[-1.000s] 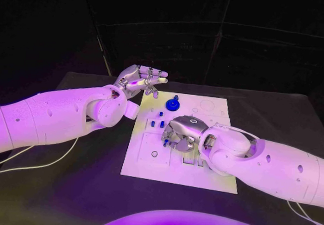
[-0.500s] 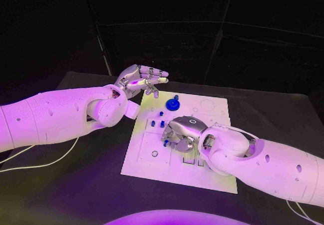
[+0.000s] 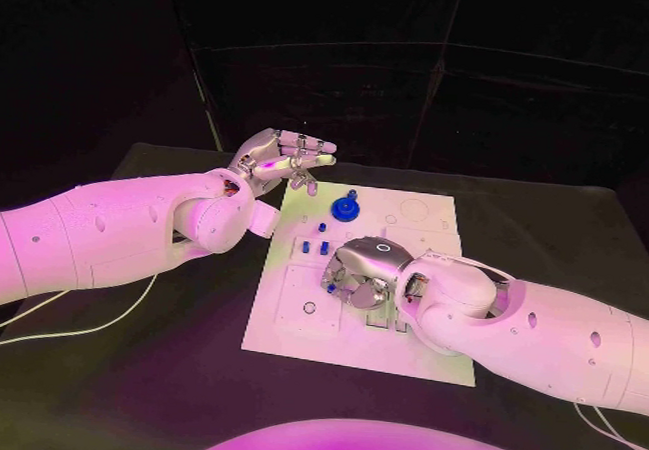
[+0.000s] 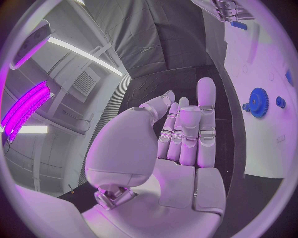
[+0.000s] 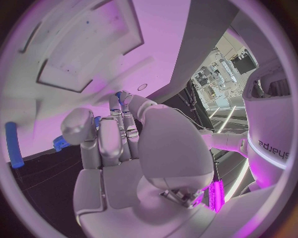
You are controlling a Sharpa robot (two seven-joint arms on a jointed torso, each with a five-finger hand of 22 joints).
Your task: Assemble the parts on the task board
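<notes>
Right hand point(image 3: 363, 274) hovers low over the board point(image 3: 320, 330), fingers curled around a small blue part point(image 5: 118, 95), we judge. Our left hand point(image 3: 284, 158) waits empty and half-spread beyond the far edge, nearer the blue gear point(image 3: 347, 207).

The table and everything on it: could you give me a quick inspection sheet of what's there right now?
Surface: black table, white task board in its middle.
Job's things: blue gear standing at the board's far end; small blue pegs nearer the middle.
Clutter: nothing seen.
Hands: left hand raised beyond the board's far left corner, holding nothing that shows; right hand hovering over the board, fingers around a small blue part.
Cables: white cable under the left arm; another by the right arm.
Surroundings: dark backdrop.
</notes>
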